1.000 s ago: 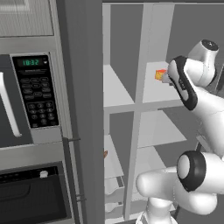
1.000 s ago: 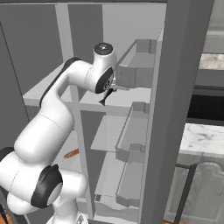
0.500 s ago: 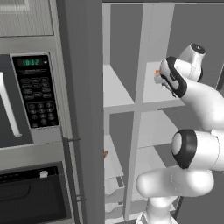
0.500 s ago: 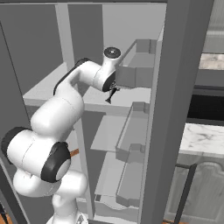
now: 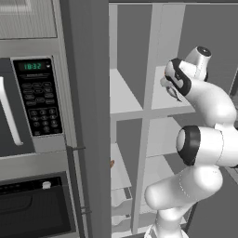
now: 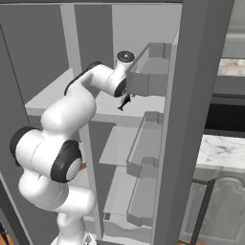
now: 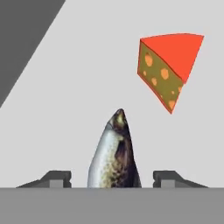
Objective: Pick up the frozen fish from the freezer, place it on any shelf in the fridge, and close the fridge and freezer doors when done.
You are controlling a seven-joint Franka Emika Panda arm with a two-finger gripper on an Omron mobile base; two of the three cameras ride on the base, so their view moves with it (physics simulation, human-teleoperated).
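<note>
Now: fish lying on the fridge's top shelf, jaws spread beside it

From the left base view, the fridge [image 5: 153, 139] stands open as the wider column of the tall grey unit, with white shelves stacked inside. The arm reaches over the uppermost shelf [image 5: 139, 104], and the gripper [image 5: 173, 93] hangs low over it. Left of the fridge stands a black microwave [image 5: 32, 100] with a lit clock, above one black oven [image 5: 35, 209]. A small orange bit [image 5: 112, 163] peeks out beside the grey post in the freezer [image 5: 118, 153] column.

From the right base view, the gripper points down at the same shelf, close by the grey door bins [image 6: 150, 76]. Three bins show on that open door [image 6: 191, 119], one above another. Beyond the door lies a marble countertop [image 6: 220, 150].

From the hand view, the frozen fish [image 7: 113, 153] lies on the white shelf, midway between the two fingertips [image 7: 57, 177]. The jaws stand spread, each tip apart from the fish's sides, gripping nothing. One cheese wedge [image 7: 168, 70] with orange rind sits on the shelf near the fish's pointed end, not touching it.
</note>
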